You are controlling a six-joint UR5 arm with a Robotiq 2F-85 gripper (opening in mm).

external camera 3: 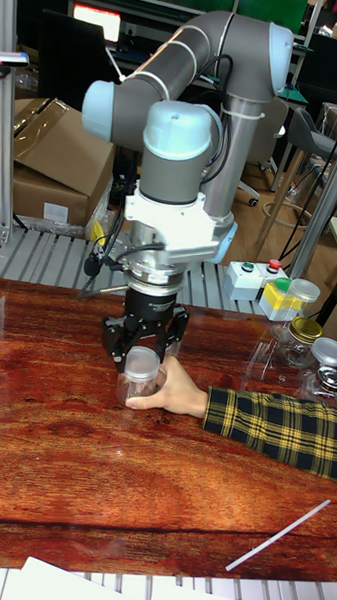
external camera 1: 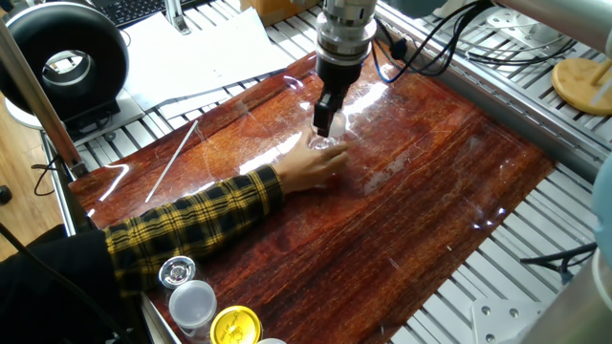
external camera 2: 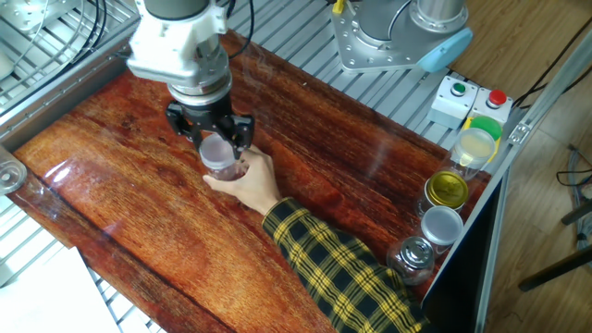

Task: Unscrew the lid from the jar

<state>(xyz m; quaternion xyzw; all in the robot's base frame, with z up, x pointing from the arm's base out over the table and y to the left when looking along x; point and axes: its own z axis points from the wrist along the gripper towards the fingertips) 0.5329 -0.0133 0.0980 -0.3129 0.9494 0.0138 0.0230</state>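
A small clear jar stands upright on the red wooden table, steadied from the side by a person's hand. Its translucent white lid sits on top. My gripper comes straight down over it, with the fingers on either side of the lid and shut on it. The tall fixed view shows the lid between the fingers, above the jar and the hand. In the first fixed view the gripper stands edge-on and hides part of the lid.
A plaid-sleeved arm crosses the table toward the jar. Other jars stand at the table's corner: a yellow-lidded one, a white-lidded one and a metal-lidded one. A thin white rod lies on the wood. A button box sits past the edge.
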